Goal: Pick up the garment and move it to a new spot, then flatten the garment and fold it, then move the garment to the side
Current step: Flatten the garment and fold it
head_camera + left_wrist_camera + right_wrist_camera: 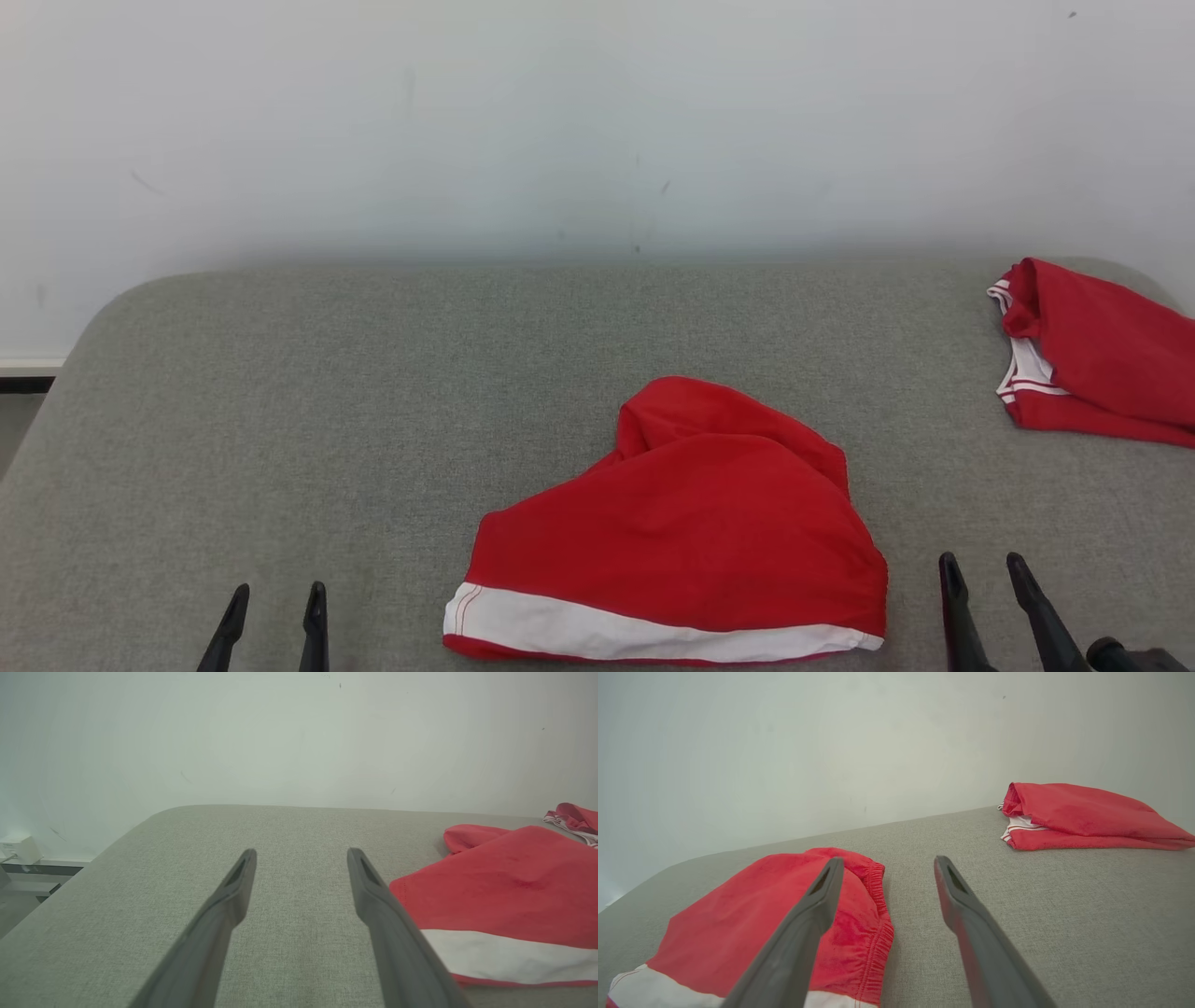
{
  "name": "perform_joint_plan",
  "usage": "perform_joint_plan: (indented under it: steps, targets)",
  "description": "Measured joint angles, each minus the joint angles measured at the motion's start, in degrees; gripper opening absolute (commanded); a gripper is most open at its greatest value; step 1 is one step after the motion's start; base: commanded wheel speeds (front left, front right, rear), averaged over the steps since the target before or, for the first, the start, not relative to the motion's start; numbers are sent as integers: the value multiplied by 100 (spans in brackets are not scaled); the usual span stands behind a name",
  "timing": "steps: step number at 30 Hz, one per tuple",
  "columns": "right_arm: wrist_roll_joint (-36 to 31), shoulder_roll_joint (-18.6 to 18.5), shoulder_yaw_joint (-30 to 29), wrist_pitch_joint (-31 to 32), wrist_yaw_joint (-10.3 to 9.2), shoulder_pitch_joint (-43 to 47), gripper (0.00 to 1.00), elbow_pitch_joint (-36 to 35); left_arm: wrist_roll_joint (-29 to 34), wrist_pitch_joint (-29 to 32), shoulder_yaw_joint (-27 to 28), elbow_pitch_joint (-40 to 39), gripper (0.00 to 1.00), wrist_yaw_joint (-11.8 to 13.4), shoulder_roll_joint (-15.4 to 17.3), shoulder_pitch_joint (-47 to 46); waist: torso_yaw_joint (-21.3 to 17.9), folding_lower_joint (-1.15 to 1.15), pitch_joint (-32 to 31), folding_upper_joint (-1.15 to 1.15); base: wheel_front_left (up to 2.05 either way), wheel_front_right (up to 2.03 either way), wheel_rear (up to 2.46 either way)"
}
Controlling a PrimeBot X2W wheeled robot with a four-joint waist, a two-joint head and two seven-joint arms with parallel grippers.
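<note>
Worktop [280, 420]: grey woven fabric cover, rounded far corners.
Folded red cloth [1102, 364], white trim: lying at the worktop's far right corner.
Wall [560, 121]: white, faintly scuffed, behind the far edge.
White box [18, 848]: beyond the left edge, against the wall.

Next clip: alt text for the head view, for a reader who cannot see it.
A crumpled red garment with a white band along its near edge lies on a grey padded surface, between the open left gripper and the open right gripper, neither touching it. A second red garment, folded, sits at the far right, before a pale wall.
</note>
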Motion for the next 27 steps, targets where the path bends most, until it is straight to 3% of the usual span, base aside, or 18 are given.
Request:
perform_joint_plan:
  steps: [4,10,19,27]
  targets:
    - [56,-169,237,2,0,-44,100,174,-115,0,-266,114,100,-3,58,-11,4,0,2,0,0,0,0]
    - [114,-553,681,102,0,-167,100,456,-502,2,-1152,417,100,-36,460,-212,-6,0,39,0,0,0,0]
    - [398,-1307,1717,238,0,-529,100,1205,-1441,101,-2764,1069,100,-41,1223,-896,-46,0,197,1,0,0,0]
    - [650,-1591,2821,213,0,-1135,100,1804,-1993,48,-3676,1563,100,-41,1595,-1524,-144,1,405,1,0,0,0]
